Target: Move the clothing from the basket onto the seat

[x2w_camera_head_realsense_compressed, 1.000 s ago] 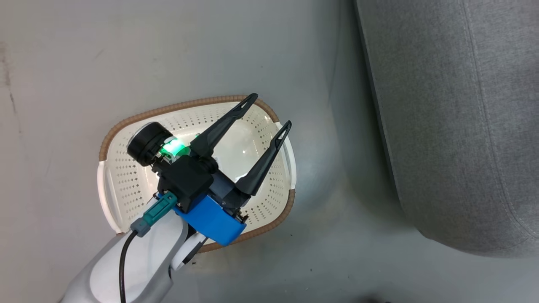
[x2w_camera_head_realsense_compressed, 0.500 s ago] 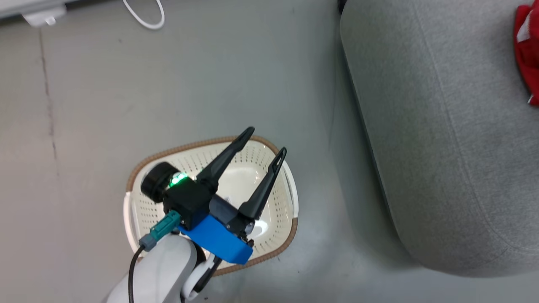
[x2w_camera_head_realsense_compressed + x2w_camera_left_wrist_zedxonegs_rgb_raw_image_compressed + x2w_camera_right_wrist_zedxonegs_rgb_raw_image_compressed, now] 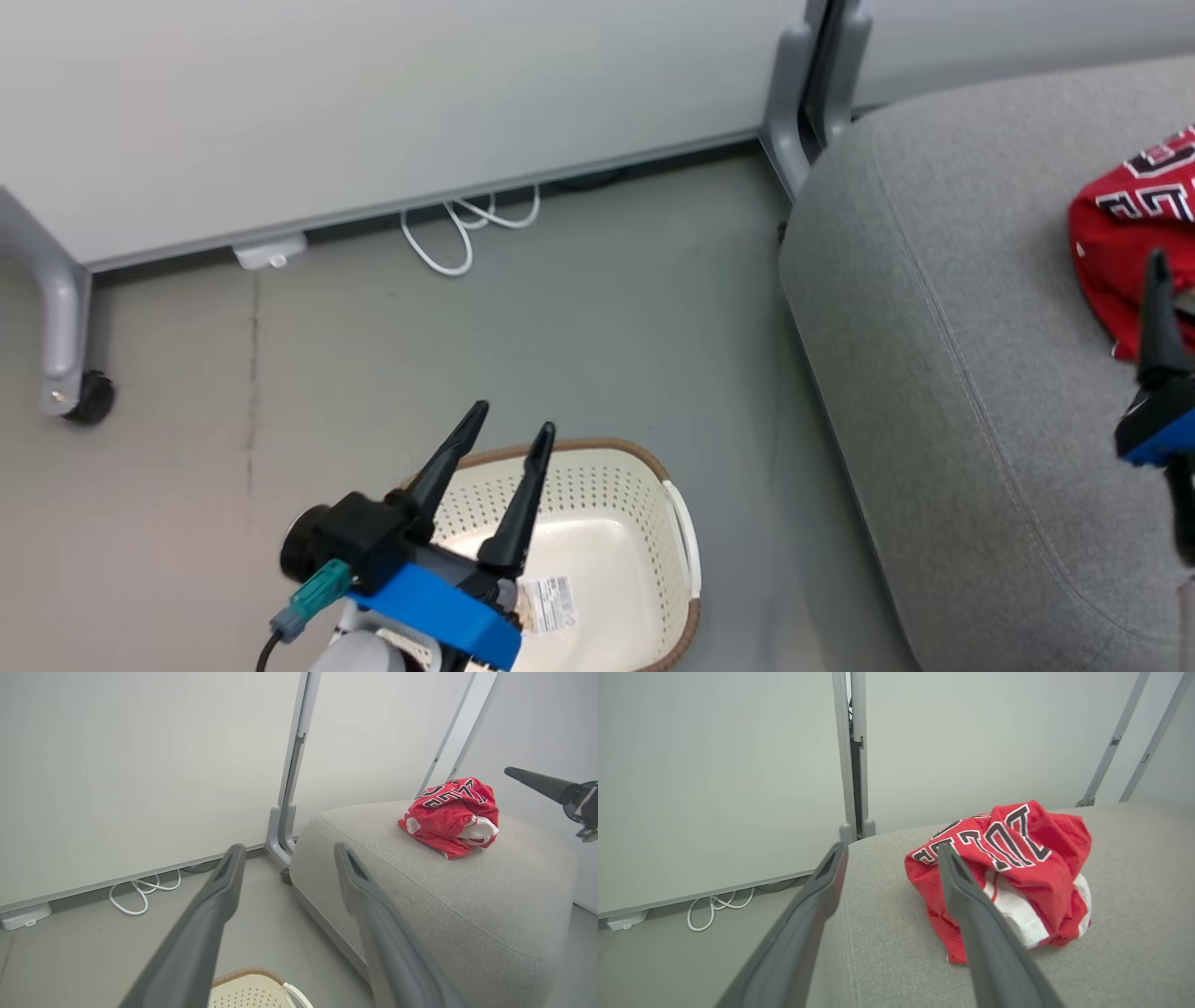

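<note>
Clothing [image 3: 1064, 840] beyond right claw [image 3: 893, 849] (gaping).

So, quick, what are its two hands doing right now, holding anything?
Left gripper: jaws open, holding nothing, near the basket.
Right gripper: jaws open, holding nothing; the clothing lies on the seat.
</note>
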Motion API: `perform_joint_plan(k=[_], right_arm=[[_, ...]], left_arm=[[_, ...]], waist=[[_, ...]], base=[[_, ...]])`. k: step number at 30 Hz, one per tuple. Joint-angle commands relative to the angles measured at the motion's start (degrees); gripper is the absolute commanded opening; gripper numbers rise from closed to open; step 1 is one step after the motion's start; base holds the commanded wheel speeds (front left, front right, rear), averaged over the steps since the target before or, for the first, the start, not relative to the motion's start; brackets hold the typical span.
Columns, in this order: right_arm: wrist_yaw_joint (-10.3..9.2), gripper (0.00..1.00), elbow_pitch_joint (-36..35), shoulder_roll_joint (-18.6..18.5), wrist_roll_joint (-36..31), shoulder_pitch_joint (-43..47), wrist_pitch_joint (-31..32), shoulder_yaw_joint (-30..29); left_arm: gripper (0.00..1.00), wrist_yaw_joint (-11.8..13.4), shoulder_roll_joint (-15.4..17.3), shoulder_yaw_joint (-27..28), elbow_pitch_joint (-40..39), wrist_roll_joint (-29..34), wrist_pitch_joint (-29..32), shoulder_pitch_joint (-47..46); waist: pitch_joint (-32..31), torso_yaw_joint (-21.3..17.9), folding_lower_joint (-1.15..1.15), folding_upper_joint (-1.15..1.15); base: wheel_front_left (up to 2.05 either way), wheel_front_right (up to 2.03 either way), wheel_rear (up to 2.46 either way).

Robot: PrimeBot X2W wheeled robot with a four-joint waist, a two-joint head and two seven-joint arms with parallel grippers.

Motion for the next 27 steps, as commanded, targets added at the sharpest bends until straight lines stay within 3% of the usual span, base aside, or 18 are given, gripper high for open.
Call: perform_joint_plan(k=[1,13,27], right_arm=[[0.01,1.0,-1.85,1.11,0.26,2.53,0.41,0.44],[0.01,1.0,-16.25,8.87,-2.52,17.67,2.99,4.48],[0.01,1.0,-18.7,10.93,2.15,25.64,0.52,8.96]], left_arm=[[1.0,-0.02,-0.02,1.1,0.27,0.2,-0.15,1.26],[1.0,-0.02,-2.12,10.94,1.76,2.06,-0.16,9.5],[1.0,-0.02,-3.29,19.84,4.89,2.83,-0.16,13.23]], waist=[[-2.93,2.29,0.02,0.0],[-8.73,8.1,0.02,0.0],[-11.57,11.04,0.02,0.0]], base=[[0.0,0.0,0.0],[0.0,0.0,0.0],[0.0,0.0,0.0]])
